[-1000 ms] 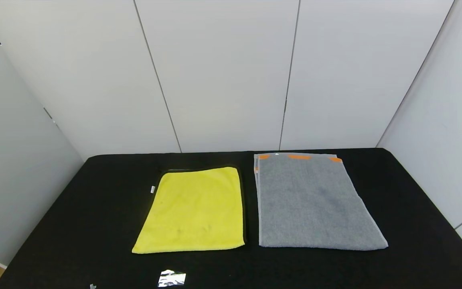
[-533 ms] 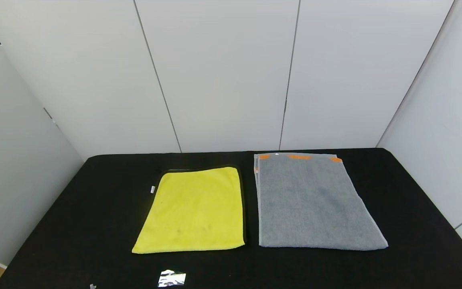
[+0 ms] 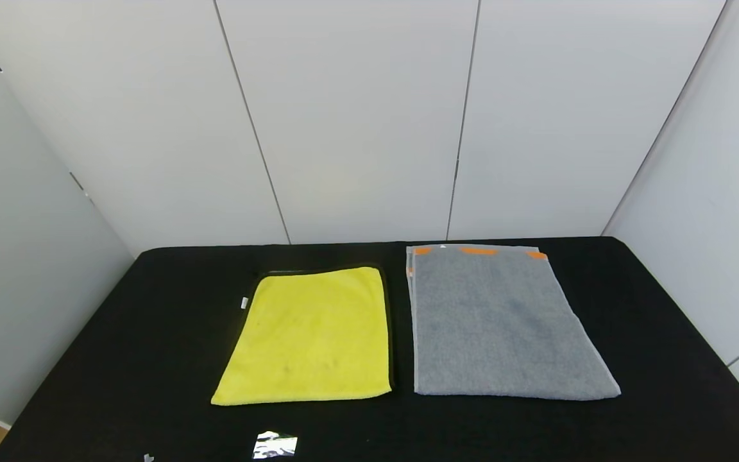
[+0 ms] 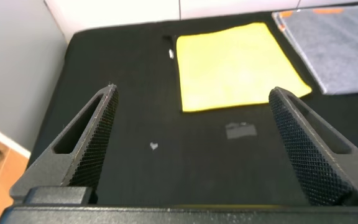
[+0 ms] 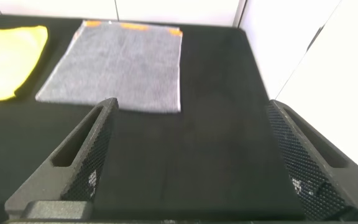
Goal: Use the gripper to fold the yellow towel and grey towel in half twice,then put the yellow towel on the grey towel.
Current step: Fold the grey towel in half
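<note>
My left tool (image 4: 191, 140) hangs with its fingers wide apart and empty above the near left part of the black surface (image 3: 119, 359); my right tool (image 5: 188, 146) hangs likewise spread and empty over the near right part. The yellow towel (image 3: 312, 337) lies flat ahead of my left tool, toward the middle of the surface, and the grey towel (image 3: 504, 324) just beside it, ahead of my right, reaching the far edge. Both look soft, light and floppy; I judge near corners the best places to pinch.
</note>
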